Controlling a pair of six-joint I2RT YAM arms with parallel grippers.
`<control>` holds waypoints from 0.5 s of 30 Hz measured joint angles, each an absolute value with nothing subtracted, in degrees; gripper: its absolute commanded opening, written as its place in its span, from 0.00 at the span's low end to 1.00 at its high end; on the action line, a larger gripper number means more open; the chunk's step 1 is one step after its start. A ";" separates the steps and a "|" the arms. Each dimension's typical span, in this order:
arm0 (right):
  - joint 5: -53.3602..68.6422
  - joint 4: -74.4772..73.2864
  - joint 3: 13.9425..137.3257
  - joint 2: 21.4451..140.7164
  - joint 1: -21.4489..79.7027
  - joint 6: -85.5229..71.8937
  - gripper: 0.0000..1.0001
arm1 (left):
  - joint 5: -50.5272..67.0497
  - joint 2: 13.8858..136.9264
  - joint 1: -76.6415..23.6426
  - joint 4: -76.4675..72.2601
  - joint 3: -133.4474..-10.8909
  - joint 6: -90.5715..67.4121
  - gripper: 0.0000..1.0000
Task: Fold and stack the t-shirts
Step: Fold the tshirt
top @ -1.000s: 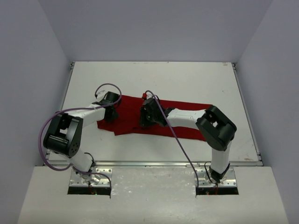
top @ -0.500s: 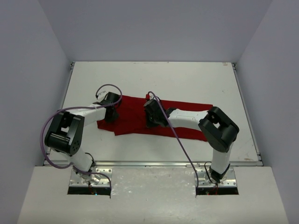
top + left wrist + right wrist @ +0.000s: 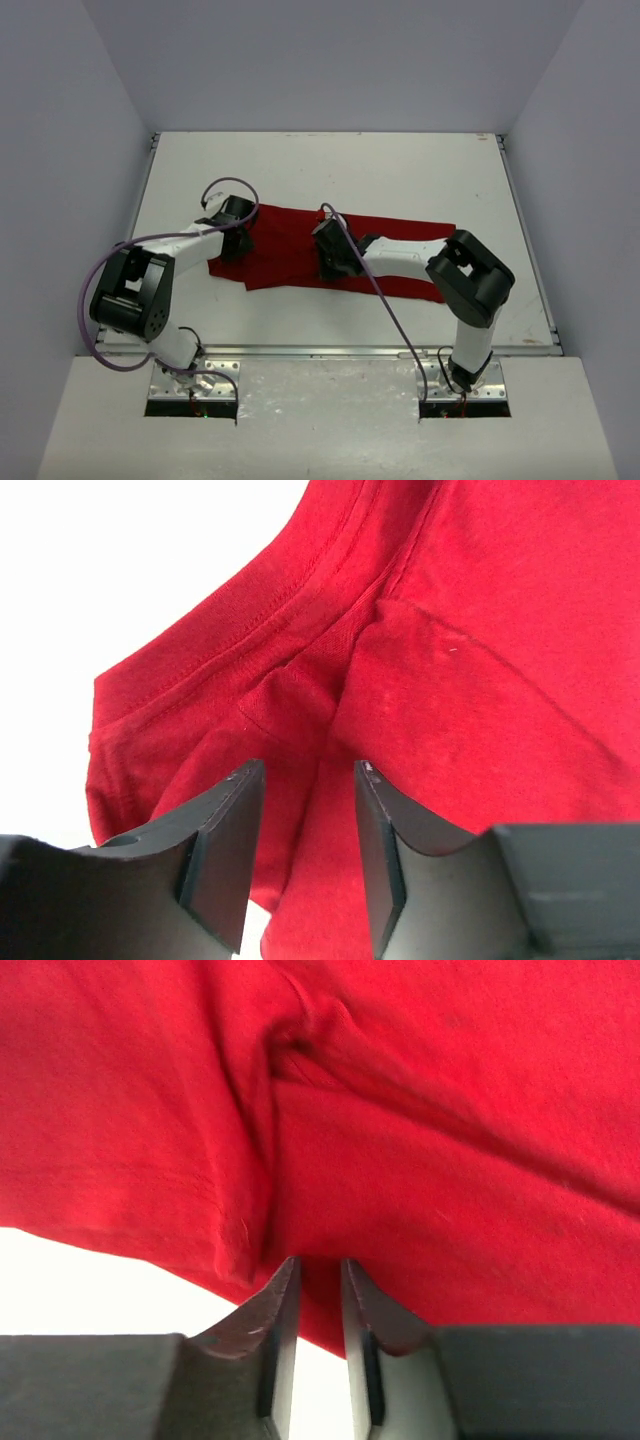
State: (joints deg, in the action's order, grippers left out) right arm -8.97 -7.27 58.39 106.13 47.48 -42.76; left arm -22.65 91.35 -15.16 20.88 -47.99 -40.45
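The dark red t-shirt (image 3: 282, 243) lies crumpled and stretched sideways across the middle of the white table (image 3: 400, 170). My left gripper (image 3: 233, 238) sits on the shirt's left end. In the left wrist view the left gripper (image 3: 308, 768) is open, its jaws low over a raised fold and seam of the shirt (image 3: 480, 630). My right gripper (image 3: 335, 264) is at the shirt's near edge by the middle. In the right wrist view the right gripper (image 3: 318, 1262) is nearly closed, low over the hem of the shirt (image 3: 450, 1110), with creases running to its tips. The neck tag is not visible.
The table's raised rim (image 3: 528, 240) runs along the right side and grey walls enclose the back and sides. Purple cables (image 3: 232, 186) loop over both arms. The arm bases (image 3: 195, 385) stand at the near edge.
My right gripper has moved to the right and slightly nearer along the shirt's front edge. My left gripper has barely shifted on the left end.
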 measured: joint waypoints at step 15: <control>-4.29 -6.59 59.59 102.56 47.33 -39.59 0.42 | -19.25 88.82 -14.92 20.38 -47.62 -40.73 0.42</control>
